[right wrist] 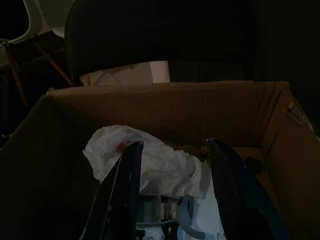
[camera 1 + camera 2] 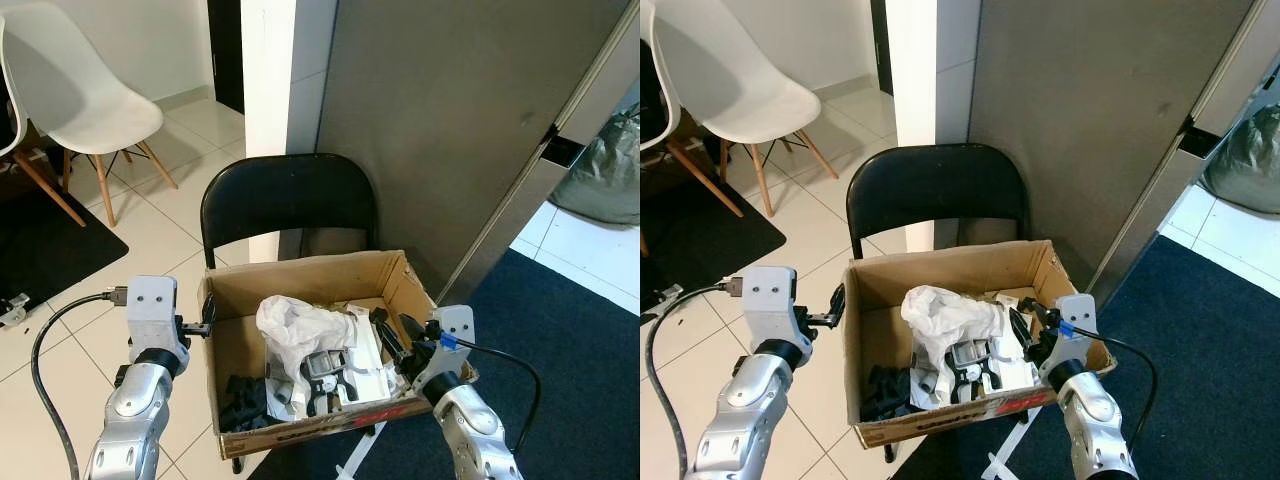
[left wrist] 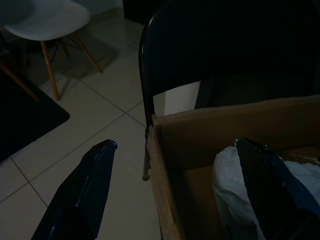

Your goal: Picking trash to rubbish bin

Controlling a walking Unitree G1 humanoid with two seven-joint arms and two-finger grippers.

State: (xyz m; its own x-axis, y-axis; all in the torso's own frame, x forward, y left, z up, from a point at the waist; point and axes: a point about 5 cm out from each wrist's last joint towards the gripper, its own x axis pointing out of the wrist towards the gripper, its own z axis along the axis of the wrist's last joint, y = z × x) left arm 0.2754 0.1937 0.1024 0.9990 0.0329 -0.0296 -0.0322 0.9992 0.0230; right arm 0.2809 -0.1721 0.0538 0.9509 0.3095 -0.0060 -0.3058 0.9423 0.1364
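Silver forearms reach in from the near edge. The left gripper (image 2: 203, 328) sits at the left wall of the cardboard box (image 2: 232, 352), its black fingers (image 3: 85, 192) spread wide so that one lies outside the wall over the floor tiles (image 2: 165, 235) and the other inside. The right gripper (image 2: 392, 338) hangs over the box's right side above the contents, fingers apart with nothing between them.

Inside the box lies a crumpled white plastic bag (image 2: 295, 327), with white packaging (image 2: 352, 362) beside it and dark scraps (image 2: 245, 398) in the near left corner. The box rests on the seat of a black folding chair (image 2: 288, 200).

Beyond stand a grey panel (image 2: 450, 120) and a white pillar (image 2: 267, 75); a white shell chair (image 2: 75, 95) on wooden legs stands far left, and dark blue carpet (image 2: 570, 350) lies to the right.
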